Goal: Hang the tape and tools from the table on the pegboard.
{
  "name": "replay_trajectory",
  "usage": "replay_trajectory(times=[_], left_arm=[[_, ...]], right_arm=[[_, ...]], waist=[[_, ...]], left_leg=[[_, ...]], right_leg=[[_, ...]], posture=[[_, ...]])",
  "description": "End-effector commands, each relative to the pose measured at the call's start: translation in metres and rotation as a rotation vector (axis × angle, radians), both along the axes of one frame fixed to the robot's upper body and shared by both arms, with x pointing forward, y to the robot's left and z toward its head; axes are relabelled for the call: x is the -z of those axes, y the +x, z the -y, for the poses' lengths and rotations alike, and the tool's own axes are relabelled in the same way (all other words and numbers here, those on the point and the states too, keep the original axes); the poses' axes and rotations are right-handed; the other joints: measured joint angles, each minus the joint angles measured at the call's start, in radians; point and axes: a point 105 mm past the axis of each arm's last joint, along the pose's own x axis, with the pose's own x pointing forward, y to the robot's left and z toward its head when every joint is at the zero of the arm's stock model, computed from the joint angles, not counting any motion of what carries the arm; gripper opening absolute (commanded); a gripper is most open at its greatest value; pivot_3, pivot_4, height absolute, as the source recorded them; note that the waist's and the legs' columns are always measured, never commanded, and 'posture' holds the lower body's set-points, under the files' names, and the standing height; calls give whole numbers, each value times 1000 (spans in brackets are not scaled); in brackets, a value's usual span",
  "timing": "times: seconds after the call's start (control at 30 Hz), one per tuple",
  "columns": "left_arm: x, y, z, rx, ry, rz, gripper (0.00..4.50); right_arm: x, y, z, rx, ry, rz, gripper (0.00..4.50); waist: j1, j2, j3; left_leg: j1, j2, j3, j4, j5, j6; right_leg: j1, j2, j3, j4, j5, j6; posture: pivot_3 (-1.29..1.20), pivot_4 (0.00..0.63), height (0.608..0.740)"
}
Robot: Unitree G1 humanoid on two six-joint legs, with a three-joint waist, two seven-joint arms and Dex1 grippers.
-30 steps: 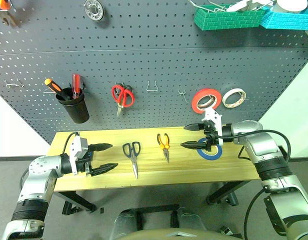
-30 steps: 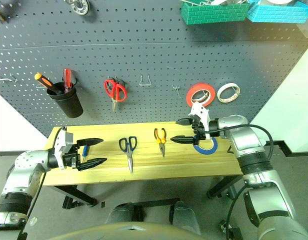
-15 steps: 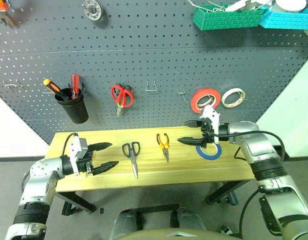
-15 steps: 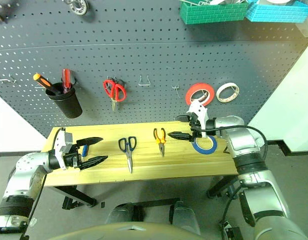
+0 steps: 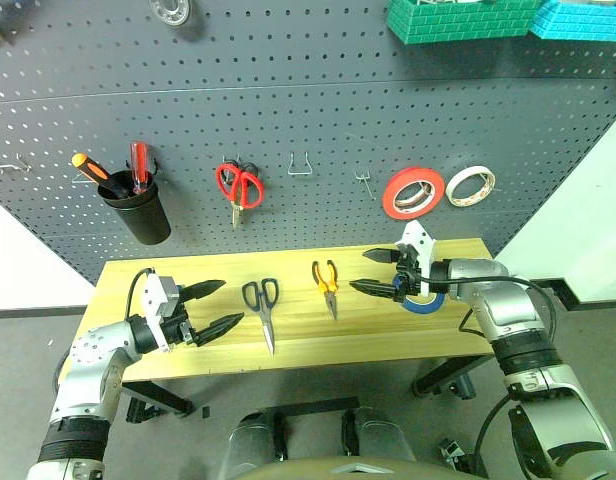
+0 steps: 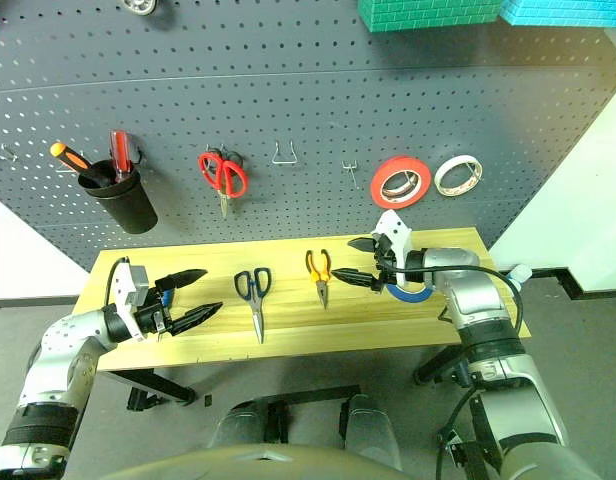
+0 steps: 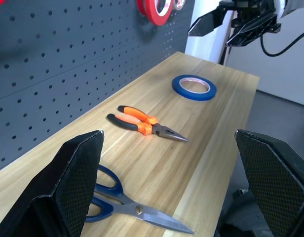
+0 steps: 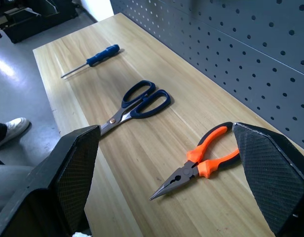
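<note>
The blue tape (image 7: pixel 187 91) lies flat on the table (image 5: pixel 388 340) toward its right end. My right gripper (image 5: pixel 360 271) hovers open just left of it, between tape and pliers, with nothing in its jaws. The orange-and-black pliers (image 5: pixel 328 283) and the dark-handled scissors (image 5: pixel 262 305) lie mid-table. A small blue screwdriver (image 8: pixel 95 57) rests near the table's left end. My left gripper (image 5: pixel 228 304) stands open and empty there, pointing toward the scissors. The pegboard (image 5: pixel 288 100) rises behind the table.
On the pegboard hang red scissors (image 5: pixel 240 187), a black cup (image 5: pixel 138 215) holding orange and red screwdrivers, a red tape roll (image 5: pixel 413 193) and a cream tape roll (image 5: pixel 470 185). Bare hooks (image 5: pixel 302 165) sit between them. Green and teal bins (image 5: pixel 458 15) hang at the top.
The view has tilted downward. Both grippers stay open and have turned slightly at the wrist. Nothing on the table has moved.
</note>
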Motion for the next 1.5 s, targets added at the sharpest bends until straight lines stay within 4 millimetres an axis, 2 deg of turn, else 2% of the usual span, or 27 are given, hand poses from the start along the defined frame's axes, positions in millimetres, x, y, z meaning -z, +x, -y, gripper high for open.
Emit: replay_trajectory(times=[0.03, 0.5, 0.67, 0.83, 1.03, 1.1, 1.37, 1.5], left_arm=[[-13, 0, -7, 16, 26, 42, 4455], [-10, -1, -6, 40, 43, 31, 4455], [-5, -2, -8, 56, 101, 17, 4455], [-2, 8, -5, 42, 158, -1, 4455], [-11, 22, 15, 69, 198, 15, 4455], [-13, 25, 23, 87, 218, 16, 4455], [-16, 46, 56, 140, 264, 37, 4455], [-18, 56, 75, 184, 289, 53, 4455]], right_arm=[[-21, 7, 4, -12, 6, 61, 4500], [-20, 6, 6, -23, -19, 45, 4500], [-18, 7, 15, -2, -55, 25, 4500], [-8, 8, 26, 43, -137, 3, 4500], [6, 16, 41, 156, -215, -28, 4500], [9, 18, 46, 196, -233, -45, 4500], [16, 19, 67, 314, -300, -112, 4500], [16, 21, 80, 371, -331, -123, 4500]], waist=[[0, 0, 0], [0, 1, 3], [0, 1, 6], [2, 0, 13], [-1, -1, 40], [-2, -2, 50], [-2, -6, 127], [-7, -9, 158]], left_leg=[[0, 0, 0, 0, 0, 0], [0, 0, 0, -2, 0, 0], [0, 0, 0, -2, 0, 0], [-1, 0, 0, -2, 0, 0], [-2, 0, 1, -2, 0, 0], [-3, 0, 2, -2, 0, 0], [-4, -1, 2, -1, 2, 3], [-10, -2, 3, 1, 2, 4]], right_leg=[[0, 0, 0, 0, 0, 0], [-1, -1, 0, -2, 0, 0], [-3, -1, 0, -3, 0, 0], [-6, -3, -1, -3, 0, 0], [-7, -5, -1, -2, 0, 0], [-7, -5, 0, -2, 0, -1], [-10, -6, 2, 3, 2, -4], [-16, -7, 3, 9, 0, -3]], posture=[[2, 90, 731], [0, 96, 731], [-1, 102, 731], [-12, 120, 731], [-31, 163, 731], [-45, 194, 731], [-89, 282, 731], [-113, 322, 731]])
